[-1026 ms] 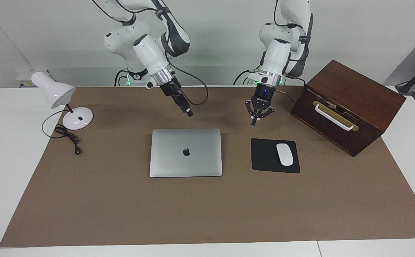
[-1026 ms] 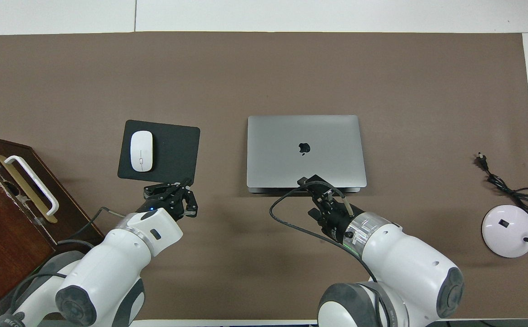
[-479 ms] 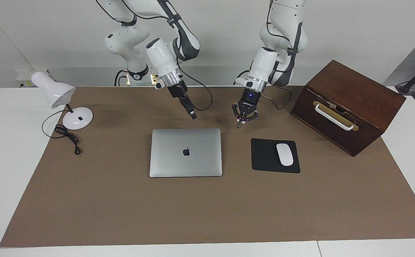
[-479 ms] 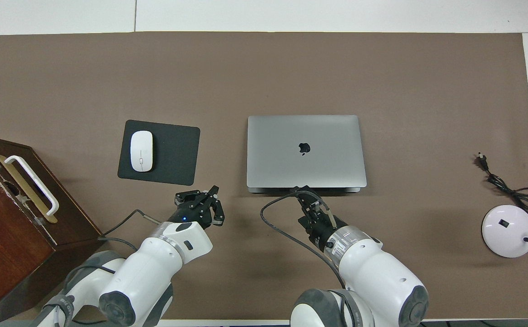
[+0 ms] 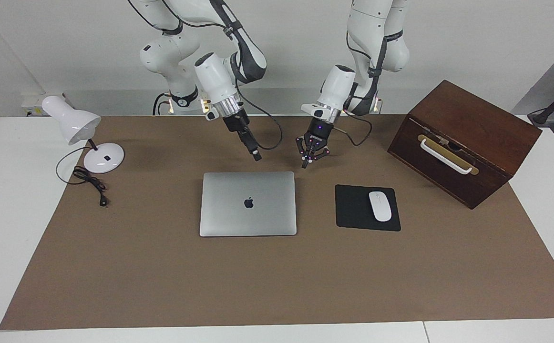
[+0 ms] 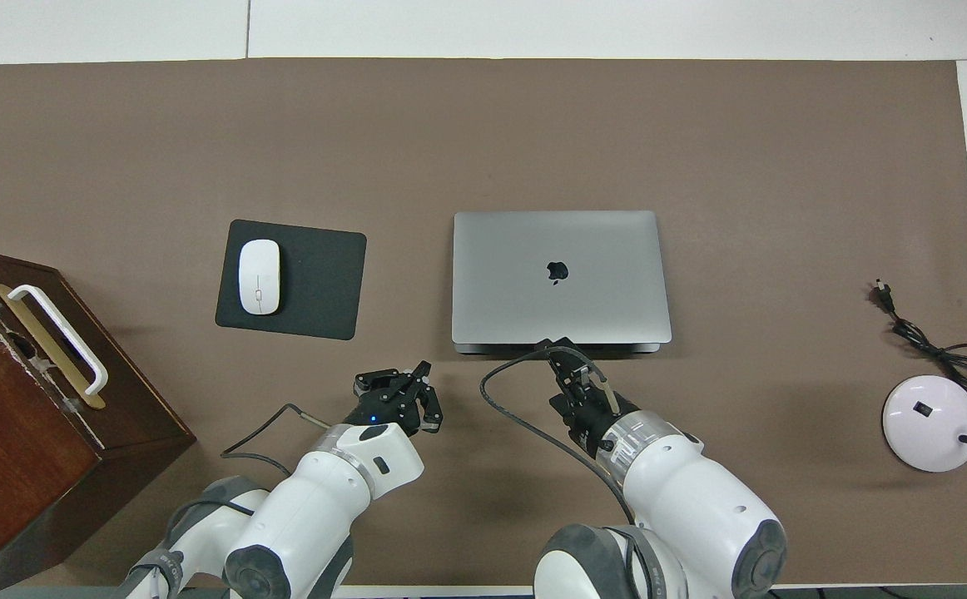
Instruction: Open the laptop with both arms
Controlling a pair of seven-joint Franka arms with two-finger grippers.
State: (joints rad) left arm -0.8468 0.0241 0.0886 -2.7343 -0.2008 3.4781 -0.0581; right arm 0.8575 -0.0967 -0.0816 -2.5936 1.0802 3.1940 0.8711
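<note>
Lying flat and closed at the middle of the brown table mat (image 5: 162, 286), the silver laptop (image 5: 248, 204) shows its lid with the dark apple logo upward. We note that its edge nearest the robots appears in the overhead view as a thin darker lip, which we judge to be the seam where lid and base part; this would explain why both arms gather at that edge rather than over the lid.

We find the right gripper (image 5: 256, 156) hanging just above the mat at the laptop's robot-side edge, angled down toward it. Its fingers are wide open, a form that we judge suited to hooking under the lid lip. No contact with the laptop is visible.

We find the left gripper (image 5: 305, 165) over bare mat just beside the laptop's corner at the left arm's end. Its fingertips meet while the outer links splay sideways, so it is closed and holds nothing. We judge that it is positioned to press or steady the base while the other arm lifts.

We record the surroundings as follows. A black mouse pad (image 5: 353, 209) carrying a white mouse (image 5: 380, 206) lies beside the laptop toward the left arm's end. A dark wooden box (image 5: 465, 143) with a white handle stands further that way. A white desk lamp (image 5: 74, 125) and its loose black cord (image 5: 88, 183) occupy the right arm's end, well apart from the work.
</note>
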